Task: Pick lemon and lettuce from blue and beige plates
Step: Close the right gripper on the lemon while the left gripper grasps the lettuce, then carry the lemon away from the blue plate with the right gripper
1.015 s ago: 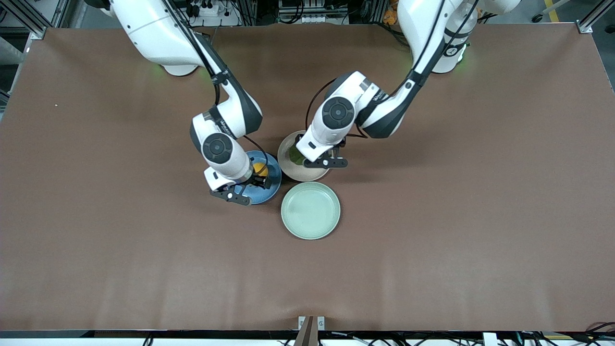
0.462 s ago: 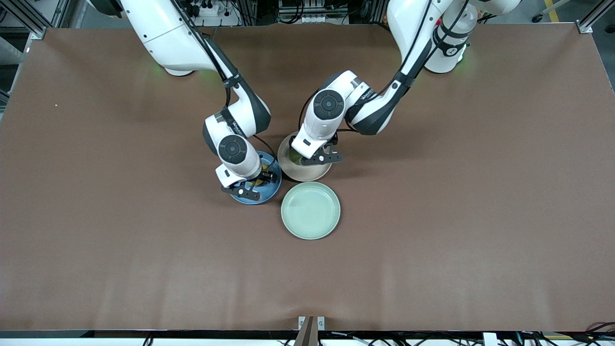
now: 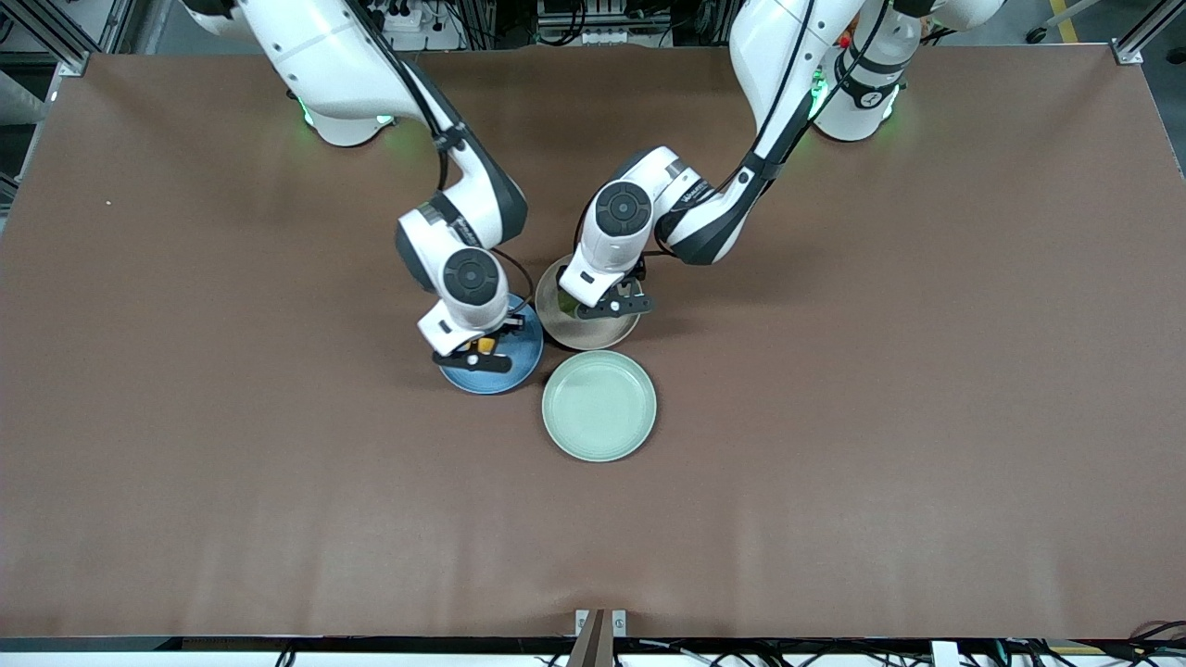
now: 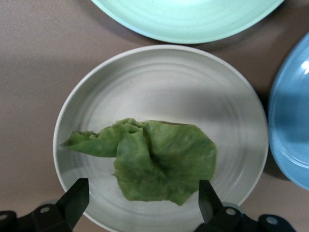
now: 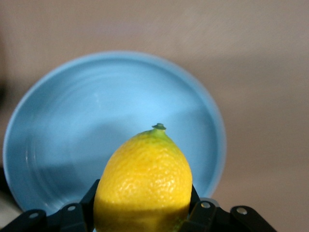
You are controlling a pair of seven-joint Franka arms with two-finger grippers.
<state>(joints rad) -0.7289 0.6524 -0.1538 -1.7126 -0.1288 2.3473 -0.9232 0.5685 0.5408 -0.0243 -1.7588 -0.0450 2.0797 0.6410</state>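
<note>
The lemon (image 5: 142, 179) sits between my right gripper's (image 5: 142, 205) fingers, which press on both its sides, over the blue plate (image 5: 96, 116). In the front view this gripper (image 3: 474, 352) is over the blue plate (image 3: 521, 357) and only a bit of the lemon (image 3: 485, 346) shows. The lettuce (image 4: 159, 162) lies crumpled on the beige plate (image 4: 159, 72). My left gripper (image 4: 141, 205) is open low over it, one finger on each side of the leaf, not touching it. In the front view it (image 3: 607, 306) covers most of the beige plate (image 3: 593, 335).
The mint-green plate (image 3: 599, 405) stands nearer the front camera, close beside both other plates; it has nothing in it. It also shows in the left wrist view (image 4: 188, 14). The three plates nearly touch. Brown table (image 3: 834, 417) lies all around.
Both arms have come inward over their plates. My right gripper has moved onto the lemon and closed on it. My left gripper has lowered over the lettuce.
</note>
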